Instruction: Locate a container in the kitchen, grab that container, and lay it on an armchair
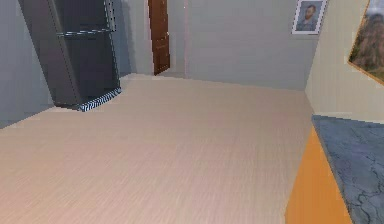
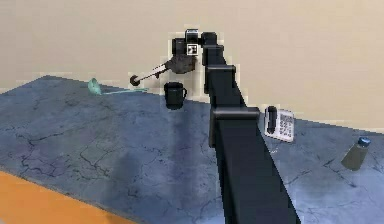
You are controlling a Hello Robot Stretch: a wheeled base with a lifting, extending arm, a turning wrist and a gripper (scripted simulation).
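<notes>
The arm (image 2: 236, 120) stretches over the blue-grey counter (image 2: 70, 140), apparently to reach the container, a dark mug (image 2: 175, 95) showing just below the gripper (image 2: 142, 76), though how the gripper is set, or whether it holds anything, cannot be told.

Arm (image 2: 236, 125) stretched far out; tool (image 2: 141, 77) load unclear.

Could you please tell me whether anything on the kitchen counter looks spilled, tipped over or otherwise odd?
Nothing stands out: the dark mug by the end effector, the white keypad box and the grey tapered object all look upright, and the mottled blue-grey countertop shows no spill.
</notes>
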